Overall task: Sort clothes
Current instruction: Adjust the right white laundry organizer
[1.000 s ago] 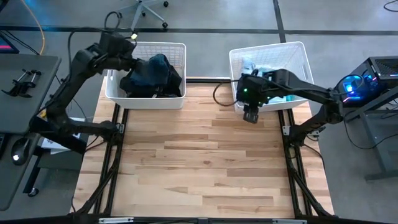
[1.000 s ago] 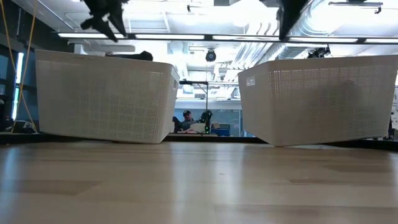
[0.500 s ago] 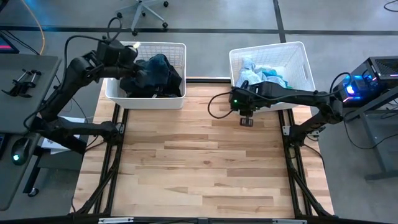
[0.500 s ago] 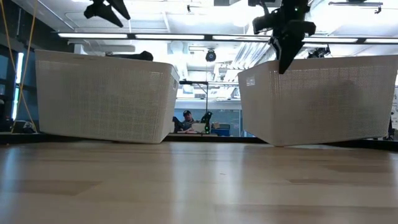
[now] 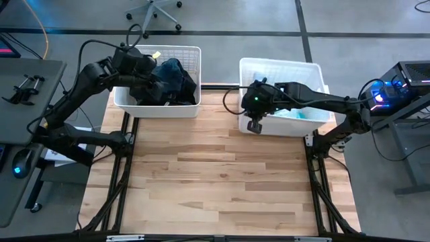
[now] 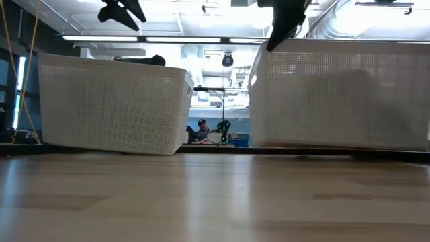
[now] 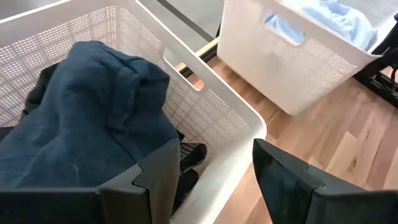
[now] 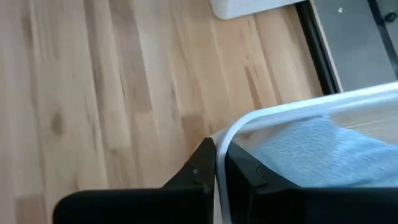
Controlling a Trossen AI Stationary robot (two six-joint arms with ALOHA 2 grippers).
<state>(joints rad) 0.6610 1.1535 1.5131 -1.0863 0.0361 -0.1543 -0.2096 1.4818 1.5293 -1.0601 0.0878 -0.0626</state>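
Gripping the rim of the right basket (image 5: 316, 67) at 1 o'clock on the worktop (image 5: 215, 175), we clamp our right gripper (image 8: 219, 163) there to drag its pale clothes (image 7: 339, 17), while our left gripper (image 7: 214, 174) hangs apart over the dark clothes (image 5: 164, 81) at 11 o'clock.

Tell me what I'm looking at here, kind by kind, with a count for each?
White plastic lattice-walled baskets: 2, left basket and right basket.
Heaps of soft fabric clothes: 2, dark navy-and-black heap and pale blue heap.
Dark robot arms with a tool: 2, left tool and right tool.
Total: 6.
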